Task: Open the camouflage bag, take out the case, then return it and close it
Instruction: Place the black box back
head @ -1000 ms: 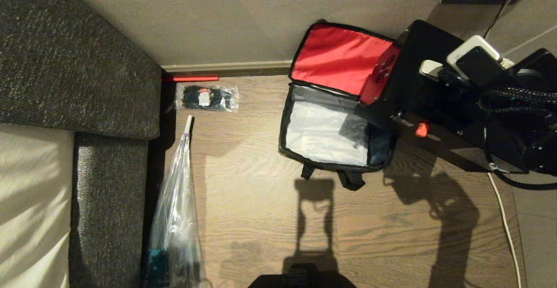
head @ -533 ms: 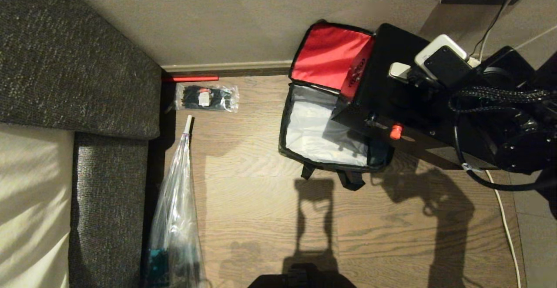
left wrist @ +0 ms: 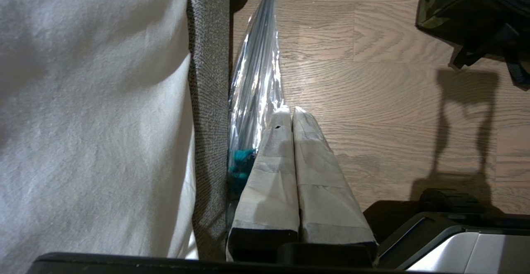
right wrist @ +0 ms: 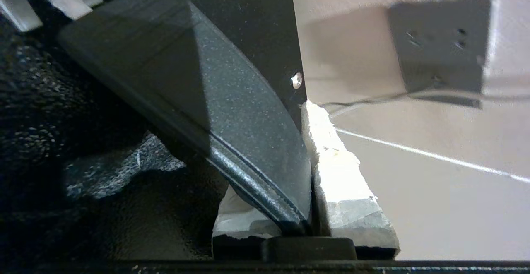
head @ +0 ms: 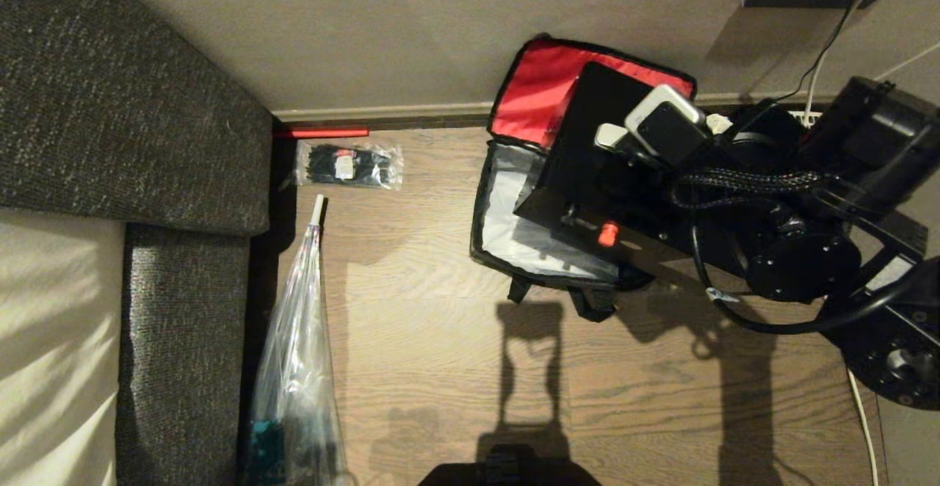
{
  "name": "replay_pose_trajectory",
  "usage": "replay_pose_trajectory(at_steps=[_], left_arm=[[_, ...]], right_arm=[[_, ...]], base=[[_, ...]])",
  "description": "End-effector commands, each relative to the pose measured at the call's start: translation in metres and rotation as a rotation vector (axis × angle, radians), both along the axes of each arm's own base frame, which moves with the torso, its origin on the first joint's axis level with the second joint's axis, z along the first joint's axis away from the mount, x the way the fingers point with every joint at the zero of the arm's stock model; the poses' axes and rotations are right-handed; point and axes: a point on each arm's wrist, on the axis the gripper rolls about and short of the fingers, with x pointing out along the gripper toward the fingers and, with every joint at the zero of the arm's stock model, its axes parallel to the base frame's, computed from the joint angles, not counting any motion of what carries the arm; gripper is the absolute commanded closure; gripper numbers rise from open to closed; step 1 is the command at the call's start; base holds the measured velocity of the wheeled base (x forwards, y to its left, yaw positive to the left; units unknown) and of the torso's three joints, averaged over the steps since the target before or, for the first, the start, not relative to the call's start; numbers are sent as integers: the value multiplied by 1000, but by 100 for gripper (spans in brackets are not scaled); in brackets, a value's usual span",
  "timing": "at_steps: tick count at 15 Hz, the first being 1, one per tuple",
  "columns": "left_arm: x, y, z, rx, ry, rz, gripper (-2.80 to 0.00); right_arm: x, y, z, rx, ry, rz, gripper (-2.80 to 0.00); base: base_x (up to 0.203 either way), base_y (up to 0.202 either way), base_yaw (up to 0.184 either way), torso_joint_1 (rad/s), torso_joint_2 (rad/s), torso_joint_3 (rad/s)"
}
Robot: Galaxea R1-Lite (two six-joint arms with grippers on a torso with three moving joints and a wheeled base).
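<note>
While the left gripper (left wrist: pixel 292 114) hangs pressed shut over the floor (head: pixel 661 398) at lower frame, the right gripper (right wrist: pixel 308 170), centre-right, is clamped on the case (head: pixel 587 148), tilted over the open camouflage bag (head: pixel 507 207) at upper centre-right, by the wall (head: pixel 411 31).

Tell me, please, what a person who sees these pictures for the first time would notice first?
The eye goes first to the red lid lining of the open camouflage bag, which sits on the wooden floor against the wall. Right over its pale interior the right gripper holds the black case, tilted, with a small red knob on its near edge. On the left, a dark sofa fills the corner.
</note>
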Motion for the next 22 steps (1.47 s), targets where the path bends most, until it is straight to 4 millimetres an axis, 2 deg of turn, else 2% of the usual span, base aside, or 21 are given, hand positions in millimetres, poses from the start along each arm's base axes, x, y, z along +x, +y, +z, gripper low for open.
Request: replay_pose_trajectory(at_steps=[1, 5, 10, 22], left_arm=[[0, 0, 0, 0, -1, 1, 0], [0, 0, 0, 0, 0, 1, 0], [0, 0, 0, 0, -1, 1, 0], [0, 0, 0, 0, -1, 1, 0]], right_arm=[[10, 17, -8, -13, 12, 20, 0], [23, 38, -14, -14, 14, 45, 0], [38, 53, -21, -16, 9, 59, 0], [27, 32, -22, -81, 13, 150, 0]], base=[[0, 0, 0, 0, 0, 0], [0, 0, 0, 0, 0, 0], [0, 0, 0, 0, 0, 0], [0, 0, 0, 0, 0, 0]])
